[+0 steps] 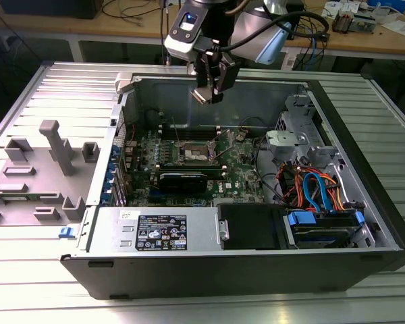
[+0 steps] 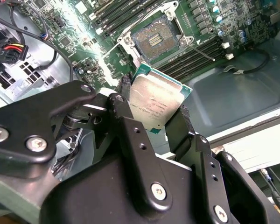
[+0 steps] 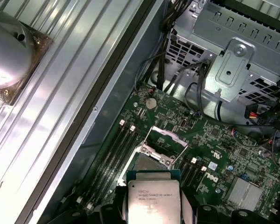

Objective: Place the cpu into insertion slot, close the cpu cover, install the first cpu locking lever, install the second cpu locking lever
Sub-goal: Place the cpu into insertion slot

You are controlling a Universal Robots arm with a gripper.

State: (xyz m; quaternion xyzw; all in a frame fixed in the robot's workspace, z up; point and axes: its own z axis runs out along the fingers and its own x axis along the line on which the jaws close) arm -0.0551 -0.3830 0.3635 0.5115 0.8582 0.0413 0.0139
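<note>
cpu [image 2: 156, 105] in gripper [image 1: 210, 92], exterior view 12 o'clock of insertion slot [image 1: 192, 153], graphics card [image 1: 182, 180] at its 6, drive cage [image 1: 290, 140] at 3

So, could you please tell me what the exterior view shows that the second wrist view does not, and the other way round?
The exterior view adds the whole open computer case, the grey fixture with upright pegs at the exterior view's left, the labelled power supply and the blue cables. The second wrist view adds the two black jaws clamped on opposite edges of the cpu, and the bare contact field of the insertion slot. Both show the cpu held in the air above the green motherboard, with the slot not yet filled.
</note>
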